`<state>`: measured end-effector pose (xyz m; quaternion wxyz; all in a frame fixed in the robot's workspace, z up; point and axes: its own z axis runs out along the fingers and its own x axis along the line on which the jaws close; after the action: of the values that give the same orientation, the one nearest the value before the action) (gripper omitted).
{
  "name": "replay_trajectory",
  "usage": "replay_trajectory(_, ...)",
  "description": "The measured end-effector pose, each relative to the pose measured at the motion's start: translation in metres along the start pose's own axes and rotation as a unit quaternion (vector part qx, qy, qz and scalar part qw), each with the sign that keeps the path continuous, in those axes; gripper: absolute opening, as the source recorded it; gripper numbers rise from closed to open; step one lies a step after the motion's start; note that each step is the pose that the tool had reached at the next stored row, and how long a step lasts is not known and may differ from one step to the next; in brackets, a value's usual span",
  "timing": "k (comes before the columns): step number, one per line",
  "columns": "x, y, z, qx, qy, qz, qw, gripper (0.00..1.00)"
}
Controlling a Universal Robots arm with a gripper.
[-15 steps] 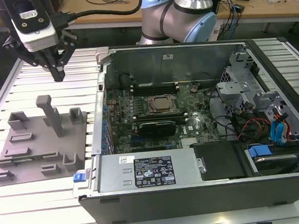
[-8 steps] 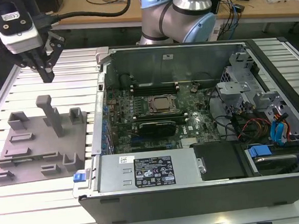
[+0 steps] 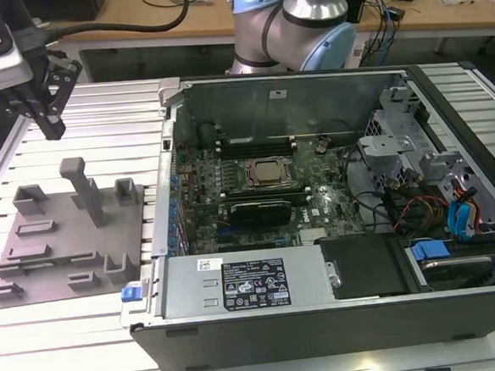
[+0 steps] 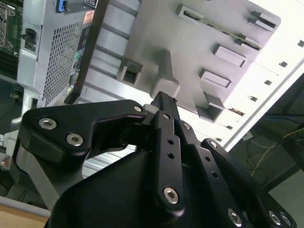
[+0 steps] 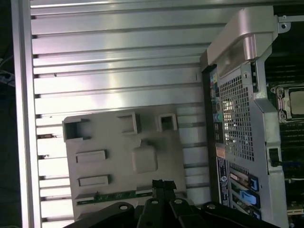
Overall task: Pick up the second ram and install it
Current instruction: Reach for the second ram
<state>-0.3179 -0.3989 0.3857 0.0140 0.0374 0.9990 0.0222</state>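
While the gripper (image 3: pixel 56 129) hovered over the plate (image 3: pixel 61 260) at the exterior view's left, fingers (image 4: pixel 166 118) pressed together and empty, the ram (image 5: pixel 118 195) lay slotted along the plate's edge

One robot arm (image 3: pixel 304 20) is carrying one gripper (image 3: pixel 54 128); one grey plate (image 3: pixel 61 247) is holding one memory stick (image 5: pixel 118 195); one open computer (image 3: pixel 325 326) is showing one processor (image 3: pixel 268 173).

A ribbed aluminium table (image 3: pixel 89 349) spreads below the gripper (image 3: pixel 55 127), bright with glare. Beyond the gripper stands a wooden bench (image 3: pixel 206 23) strewn with cables (image 3: pixel 126 26).
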Motion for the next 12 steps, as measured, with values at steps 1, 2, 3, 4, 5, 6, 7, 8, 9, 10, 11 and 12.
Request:
replay_trajectory(1,0.0022,-0.0002,0.0001,0.0,0.0,0.0,1.0,0.08)
replay_trajectory(2,0.0061,-0.0005,0.0002,0.0,0.0,0.0,1.0,0.08)
replay_trajectory(3,0.0082,-0.0006,0.0003,0.0,0.0,0.0,1.0,0.08)
replay_trajectory(4,0.0121,-0.0009,0.0004,0.0,0.0,0.0,1.0,0.08)
replay_trajectory(5,0.0141,-0.0011,0.0005,0.0001,0.0001,0.0,1.0,0.08)
replay_trajectory(6,0.0166,-0.0013,0.0006,0.0,0.0,0.0,1.0,0.08)
replay_trajectory(7,0.0184,-0.0014,0.0007,0.0,0.0,0.0,1.0,0.08)
replay_trajectory(8,0.0206,-0.0016,0.0008,0.0,0.0,0.0,1.0,0.08)
replay_trajectory(9,0.0249,-0.0019,0.001,0.0,0.0,0.0,1.0,0.08)
replay_trajectory(10,0.0279,-0.0022,0.0011,0.0,0.0,0.0,1.0,0.08)
replay_trajectory(11,0.03,-0.0023,0.0013,0.0,0.0,0.0,1.0,0.08)
replay_trajectory(12,0.0348,-0.0027,0.0014,0.0,0.0,0.0,1.0,0.08)
